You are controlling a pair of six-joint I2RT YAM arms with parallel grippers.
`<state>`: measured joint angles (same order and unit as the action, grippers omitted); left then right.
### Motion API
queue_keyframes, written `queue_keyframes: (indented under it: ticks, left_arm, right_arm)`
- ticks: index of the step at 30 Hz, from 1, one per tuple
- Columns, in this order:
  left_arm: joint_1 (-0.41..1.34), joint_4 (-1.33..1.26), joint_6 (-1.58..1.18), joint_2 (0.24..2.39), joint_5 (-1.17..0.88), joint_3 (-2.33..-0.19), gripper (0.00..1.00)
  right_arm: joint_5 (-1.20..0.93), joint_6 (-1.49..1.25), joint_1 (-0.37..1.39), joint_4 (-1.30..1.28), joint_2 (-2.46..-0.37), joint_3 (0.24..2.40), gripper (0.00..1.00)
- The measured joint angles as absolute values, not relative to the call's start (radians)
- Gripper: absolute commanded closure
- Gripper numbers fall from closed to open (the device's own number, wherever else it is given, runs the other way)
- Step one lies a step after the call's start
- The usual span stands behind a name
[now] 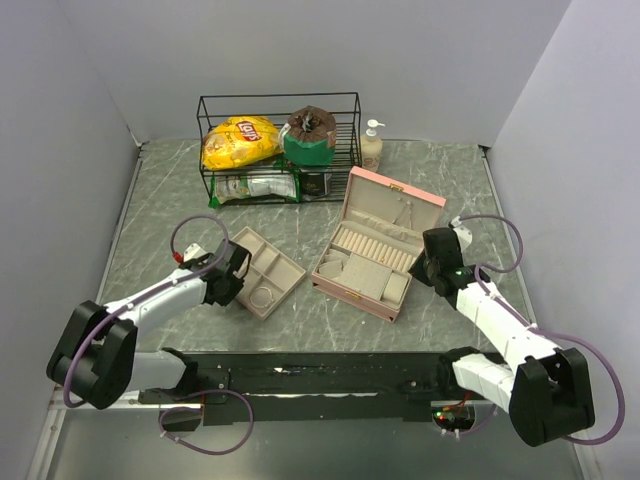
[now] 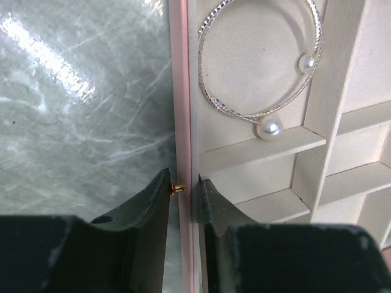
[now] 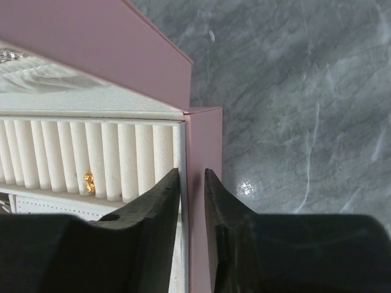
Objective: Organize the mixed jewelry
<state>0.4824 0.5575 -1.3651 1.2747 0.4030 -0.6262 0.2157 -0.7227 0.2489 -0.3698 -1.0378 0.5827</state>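
A pink wall sits between the fingertips of the left gripper (image 2: 184, 182), a tiny gold knob on its outer face. It is the side of the compartment tray (image 2: 181, 91), left of the table (image 1: 160, 200)'s middle. Those jaws stand narrowly apart; I cannot tell whether they pinch it. The compartments, 1 holding a pearl bangle (image 2: 269, 127), lie just inward. The right gripper (image 3: 191, 174), well apart, straddles the pink box (image 3: 204, 140)'s side wall, jaws narrow, grip unclear.
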Motion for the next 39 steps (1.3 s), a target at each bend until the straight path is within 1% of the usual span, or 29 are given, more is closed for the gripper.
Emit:
queue_keyframes:
  ticks: [2, 3, 5, 15, 23, 29, 39]
  left_arm:
    - [0.482, 0.556, -1.351, 1.266, 0.392, -0.614, 0.99]
    - [0.483, 0.553, -1.346, 1.262, 0.386, -0.608, 0.99]
    - [0.487, 0.545, -1.336, 1.257, 0.373, -0.597, 0.99]
    - [0.537, 0.535, -1.301, 1.19, 0.345, -0.557, 0.99]
    - [0.598, 0.544, -1.296, 1.142, 0.33, -0.543, 0.99]
    - [0.62, 0.543, -1.289, 1.137, 0.327, -0.543, 0.99]
    - [0.72, 0.545, -1.293, 1.163, 0.327, -0.549, 0.99]
  right_arm:
    - [0.215, -0.732, 0.249, -0.361, -1.038, 0.575, 0.86]
    - [0.216, -0.733, 0.249, -0.36, -1.038, 0.575, 0.93]
    - [0.219, -0.736, 0.25, -0.36, -1.038, 0.575, 1.0]
    - [0.24, -0.759, 0.253, -0.364, -1.034, 0.575, 1.0]
    - [0.319, -0.815, 0.234, -0.441, -0.981, 0.564, 1.0]
    - [0.352, -0.858, 0.196, -0.483, -0.938, 0.548, 1.0]
    - [0.326, -0.979, 0.196, -0.467, -0.966, 0.556, 1.0]
